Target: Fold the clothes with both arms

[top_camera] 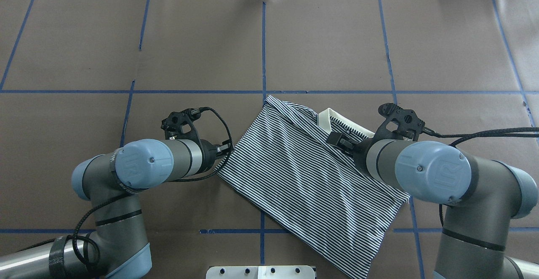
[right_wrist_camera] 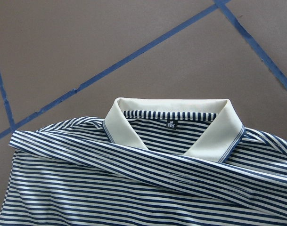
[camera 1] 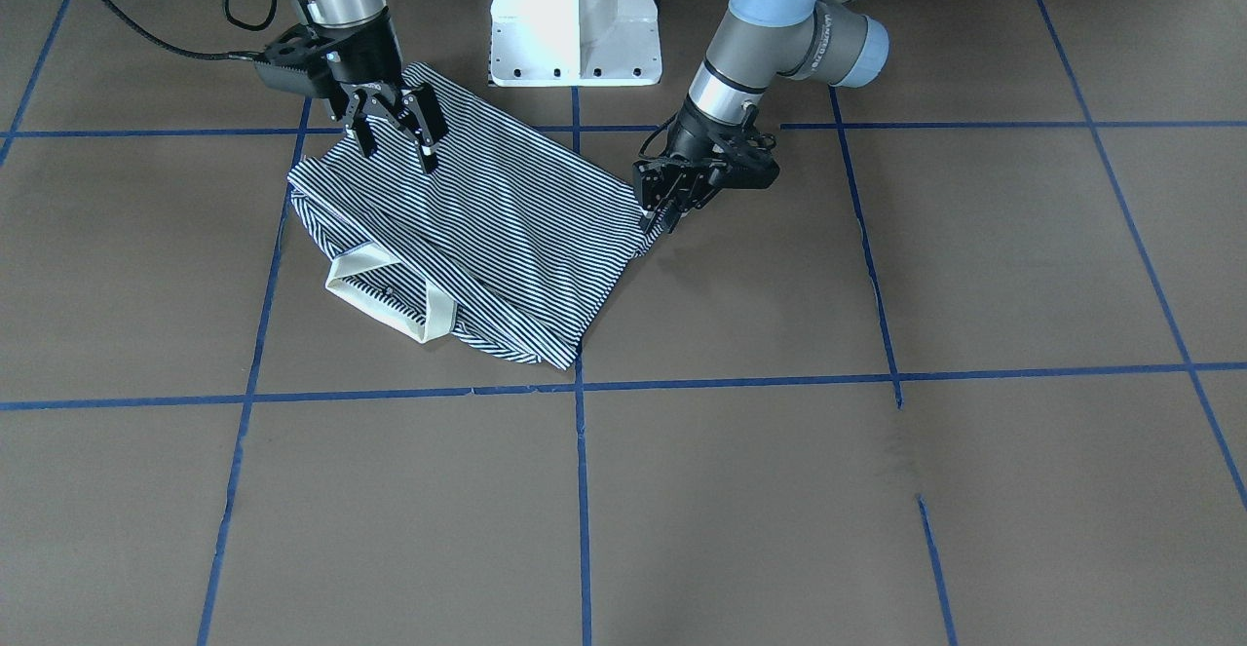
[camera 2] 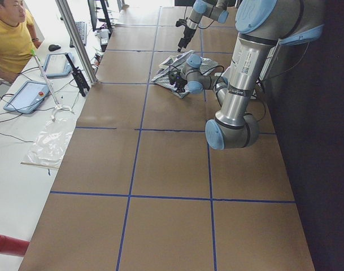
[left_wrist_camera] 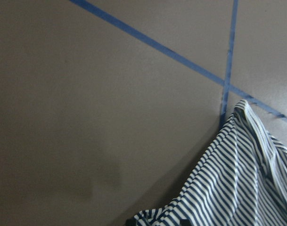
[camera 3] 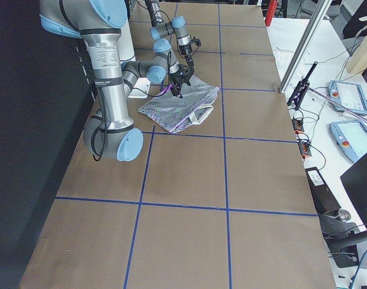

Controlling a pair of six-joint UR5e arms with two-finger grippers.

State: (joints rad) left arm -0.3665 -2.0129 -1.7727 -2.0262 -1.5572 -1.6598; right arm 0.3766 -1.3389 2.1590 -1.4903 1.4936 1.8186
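The striped polo shirt [camera 1: 507,237] lies partly folded on the brown table, its cream collar [camera 1: 390,300] toward the far side from the robot. It also shows in the overhead view [top_camera: 303,178]. My left gripper [camera 1: 658,212] is low at the shirt's side edge. Its fingers are close together on the fabric, and striped cloth [left_wrist_camera: 237,188] fills the bottom right of the left wrist view. My right gripper [camera 1: 397,147] is open just above the shirt's other side. The right wrist view shows the collar [right_wrist_camera: 171,127] and a folded sleeve band, but no fingers.
The white pedestal base [camera 1: 575,22] stands just behind the shirt. Blue tape lines [camera 1: 583,490] grid the table. An operator in yellow [camera 2: 11,39] sits by a side table holding tablets [camera 2: 27,96], beyond the table's far edge.
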